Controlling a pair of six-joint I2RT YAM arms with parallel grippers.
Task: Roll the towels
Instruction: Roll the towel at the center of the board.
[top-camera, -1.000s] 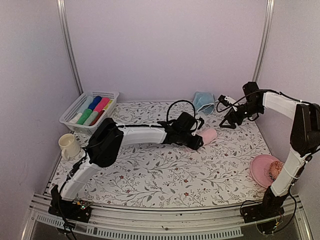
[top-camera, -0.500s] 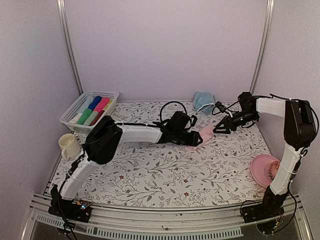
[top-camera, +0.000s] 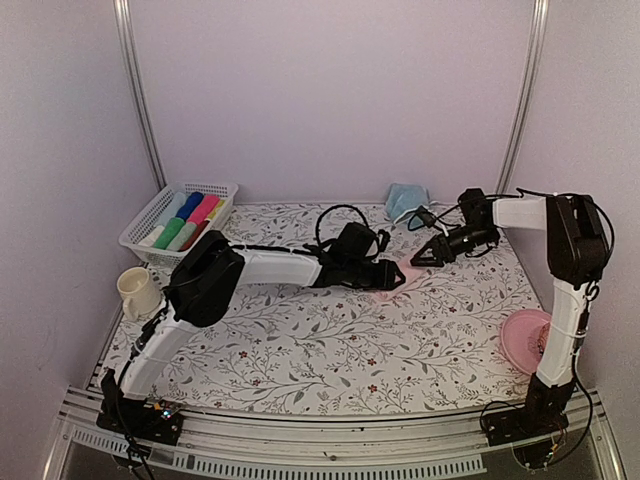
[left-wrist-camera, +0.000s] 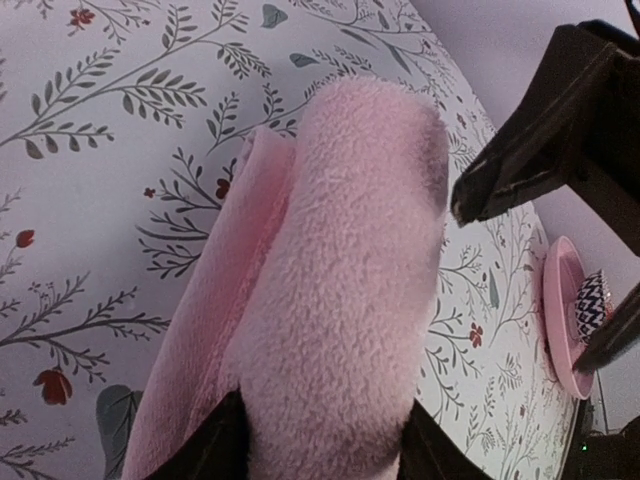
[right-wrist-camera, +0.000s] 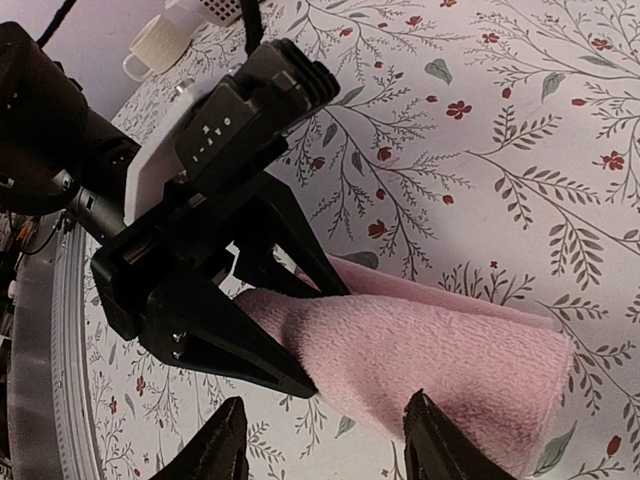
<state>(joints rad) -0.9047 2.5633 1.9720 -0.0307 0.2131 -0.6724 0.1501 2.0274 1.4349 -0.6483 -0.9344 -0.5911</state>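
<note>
A pink towel, partly rolled, lies on the floral tablecloth right of centre. It fills the left wrist view, with a loose flap flat on the cloth to its left. My left gripper holds the near end of the roll, and its fingers press both sides. My right gripper is open at the roll's other end. In the right wrist view its fingertips are by the towel's edge, facing the left gripper.
A white basket with several rolled towels stands at the back left. A cream cup is at the left edge. A blue face mask lies at the back. A pink plate sits at the right edge.
My right gripper has swung left and down from the back right to the end of the pink roll. My left gripper has stayed nearly in place with the towel.
</note>
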